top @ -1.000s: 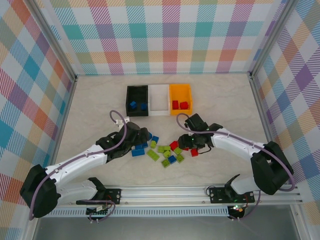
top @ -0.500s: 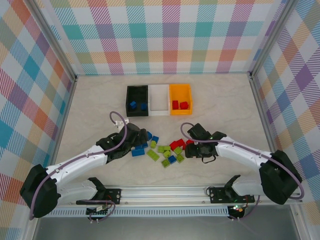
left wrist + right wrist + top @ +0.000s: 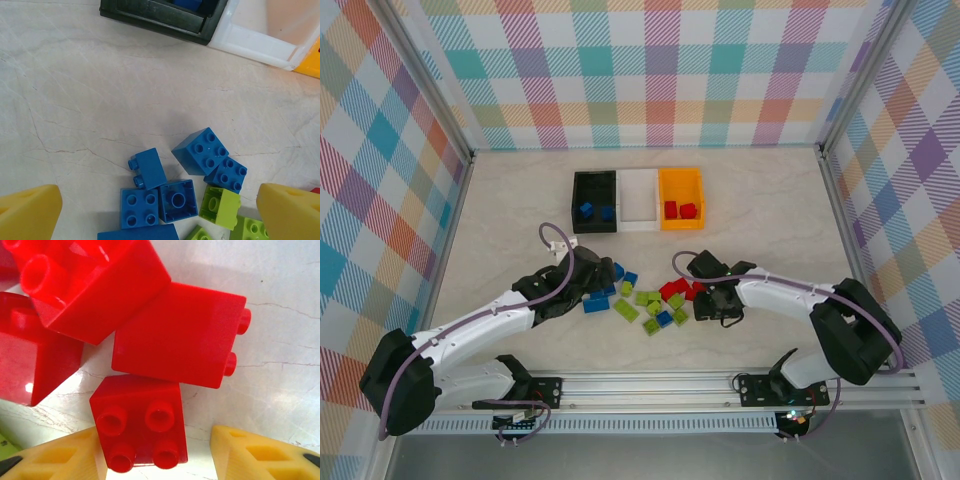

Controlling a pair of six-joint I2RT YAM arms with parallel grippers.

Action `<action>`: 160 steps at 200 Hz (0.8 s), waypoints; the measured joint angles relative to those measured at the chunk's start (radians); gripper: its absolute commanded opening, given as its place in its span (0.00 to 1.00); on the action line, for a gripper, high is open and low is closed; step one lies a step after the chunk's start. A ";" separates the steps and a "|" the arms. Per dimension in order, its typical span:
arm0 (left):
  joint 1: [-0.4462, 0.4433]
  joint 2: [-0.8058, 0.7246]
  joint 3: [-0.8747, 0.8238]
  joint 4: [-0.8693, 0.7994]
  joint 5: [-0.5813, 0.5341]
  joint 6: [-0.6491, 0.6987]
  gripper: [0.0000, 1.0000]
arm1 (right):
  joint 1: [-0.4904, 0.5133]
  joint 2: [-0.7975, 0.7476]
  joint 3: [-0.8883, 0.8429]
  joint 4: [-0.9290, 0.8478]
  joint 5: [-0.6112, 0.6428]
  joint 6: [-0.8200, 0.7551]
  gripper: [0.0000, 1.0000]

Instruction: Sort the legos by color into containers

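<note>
The legos lie in a loose pile (image 3: pixel 650 302) mid-table: blue ones on the left, lime in the middle, red on the right. My left gripper (image 3: pixel 605 283) hangs wide open over the blue bricks (image 3: pixel 200 150), its yellow fingertips (image 3: pixel 27 212) well apart from them. My right gripper (image 3: pixel 157 460) is low over the red bricks and straddles a four-stud red brick (image 3: pixel 140 422). Its left fingertip (image 3: pixel 60 460) touches that brick and the right one stands a little off it. The containers stand behind: black (image 3: pixel 576 200), white (image 3: pixel 638 198) and orange (image 3: pixel 681 181).
Two blue bricks (image 3: pixel 595 211) lie in the black bin and two red ones (image 3: pixel 679 210) in the orange bin. More red bricks (image 3: pixel 180 332) crowd just ahead of the right fingers. A lime brick (image 3: pixel 220 207) touches the blue ones. Plaid walls enclose the table.
My right gripper has come down and slightly right onto the red bricks, and its jaws have narrowed around one. The left arm has not moved.
</note>
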 measured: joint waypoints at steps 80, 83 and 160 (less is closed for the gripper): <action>0.000 0.037 0.000 0.000 0.005 0.000 1.00 | 0.000 0.006 0.005 0.051 0.026 -0.031 0.54; 0.000 0.037 0.000 0.000 0.005 0.000 1.00 | 0.000 0.006 0.006 0.057 0.029 -0.031 0.53; 0.000 0.037 0.000 0.000 0.005 0.000 1.00 | 0.000 -0.001 0.007 0.086 0.049 -0.045 0.32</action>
